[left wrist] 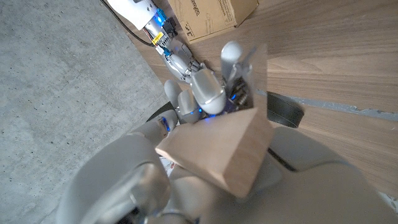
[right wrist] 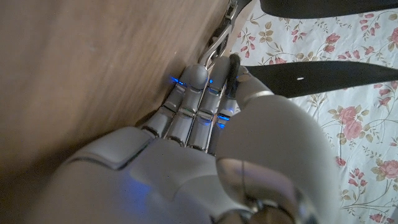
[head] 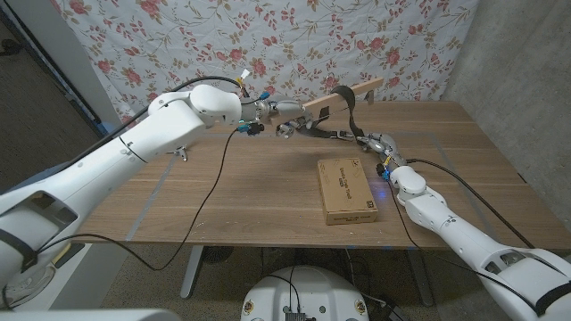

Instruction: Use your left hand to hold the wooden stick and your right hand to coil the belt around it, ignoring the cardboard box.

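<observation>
Floral fabric [head: 268, 40] with red roses hangs behind a wooden table [head: 223, 192], and a grey wall stands to the right of it. From the head view, the left arm reaches in across the table's far half, and the left hand [head: 290, 125] grips the wooden stick [head: 343, 95] by its lower end. The stick is held above the table, tilted, its free end rising toward the fabric. In the left wrist view the stick's cut end [left wrist: 221, 152] shows pale and blocky, enclosed by the left hand's fingers [left wrist: 208, 90], so that hand is clamped on it.

A black belt [head: 343, 116] hangs over the stick near its middle; one strand drops from the stick toward the table, and another runs down toward the right hand [head: 375, 144]. That hand sits low near the table just right of the belt's lower part. In the right wrist view its fingers [right wrist: 199, 106] lie close together, side by side, and a narrow dark strap edge [right wrist: 233, 78] is pressed between the thumb and the next finger, so the right hand pinches the belt. Wider black bands of belt [right wrist: 311, 74] cross in front of the floral fabric beyond the fingertips.

A flat cardboard box [head: 348, 189] with a printed label lies on the table nearer the robot, just beside the right forearm and apart from the stick and belt. Black cables [head: 214, 178] trail from the left arm down over the table's front edge.
</observation>
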### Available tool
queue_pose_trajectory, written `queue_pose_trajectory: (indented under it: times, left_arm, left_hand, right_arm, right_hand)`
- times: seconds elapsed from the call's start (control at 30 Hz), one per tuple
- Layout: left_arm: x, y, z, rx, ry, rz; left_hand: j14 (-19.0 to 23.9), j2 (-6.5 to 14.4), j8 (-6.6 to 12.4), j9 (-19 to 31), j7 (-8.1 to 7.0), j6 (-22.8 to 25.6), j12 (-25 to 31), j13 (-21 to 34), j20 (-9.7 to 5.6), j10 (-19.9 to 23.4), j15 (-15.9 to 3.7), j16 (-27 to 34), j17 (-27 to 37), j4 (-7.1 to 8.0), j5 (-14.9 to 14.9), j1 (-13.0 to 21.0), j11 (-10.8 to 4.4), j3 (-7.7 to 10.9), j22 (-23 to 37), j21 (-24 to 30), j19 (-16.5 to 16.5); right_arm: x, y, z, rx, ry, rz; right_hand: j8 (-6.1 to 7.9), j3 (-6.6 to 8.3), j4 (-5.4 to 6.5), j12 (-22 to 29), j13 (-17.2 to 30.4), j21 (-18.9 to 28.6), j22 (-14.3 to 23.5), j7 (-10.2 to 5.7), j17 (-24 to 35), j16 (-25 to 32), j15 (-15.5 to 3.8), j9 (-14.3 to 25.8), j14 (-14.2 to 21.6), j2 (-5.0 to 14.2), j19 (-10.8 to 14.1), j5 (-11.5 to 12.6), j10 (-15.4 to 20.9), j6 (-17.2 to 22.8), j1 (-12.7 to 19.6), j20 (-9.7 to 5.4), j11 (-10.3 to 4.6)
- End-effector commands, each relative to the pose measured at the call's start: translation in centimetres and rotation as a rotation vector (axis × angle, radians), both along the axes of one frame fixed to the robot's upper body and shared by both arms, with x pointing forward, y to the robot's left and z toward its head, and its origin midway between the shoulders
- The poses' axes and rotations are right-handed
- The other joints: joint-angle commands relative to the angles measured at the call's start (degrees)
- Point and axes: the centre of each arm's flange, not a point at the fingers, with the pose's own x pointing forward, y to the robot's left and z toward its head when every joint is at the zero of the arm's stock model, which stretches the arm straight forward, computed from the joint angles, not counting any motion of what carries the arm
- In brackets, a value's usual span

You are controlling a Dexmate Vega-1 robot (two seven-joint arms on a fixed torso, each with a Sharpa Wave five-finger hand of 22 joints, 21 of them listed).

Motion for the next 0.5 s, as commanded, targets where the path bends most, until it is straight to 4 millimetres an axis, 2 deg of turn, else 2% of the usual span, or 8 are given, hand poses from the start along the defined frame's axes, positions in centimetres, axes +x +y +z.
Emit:
queue_pose_trajectory:
  times: [0.03,0.5]
  left_arm:
    - [0.0,-0.3,-0.6,0.035,0.058,-0.036]
    - [0.5,-0.6,-2.0,0.101,0.134,-0.024]
  left_hand:
    - [0.1,0.5,0.37,0.1,1.8,1.4,0.3,0.1,-1.31,0.1,-0.22,-0.2,0.0,0.17,0.0,0.0,-0.13,0.7,0.0,0.3,0.5]
    - [0.2,0.5,0.65,0.2,1.82,1.2,0.3,0.1,-1.48,0.1,-0.24,-0.3,0.2,0.17,-0.2,0.0,-0.15,0.9,0.0,0.4,0.5]
  right_arm:
    - [1.1,1.6,5.5,-0.045,-0.063,-0.013]
    - [-1.2,2.8,13.3,-0.162,-0.19,-0.034]
  right_hand:
    - [2.8,-0.2,0.5,0.1,0.2,0.7,-0.2,2.26,0.2,0.7,-5.15,13.9,-0.2,4.06,-0.4,0.4,-0.6,3.1,2.0,-0.28,-0.33]
    - [2.48,-0.81,0.68,0.3,0.3,1.9,-1.0,1.67,-1.2,0.2,-5.94,13.5,-1.3,4.16,-1.0,0.8,-1.6,3.2,1.9,-0.87,-0.93]
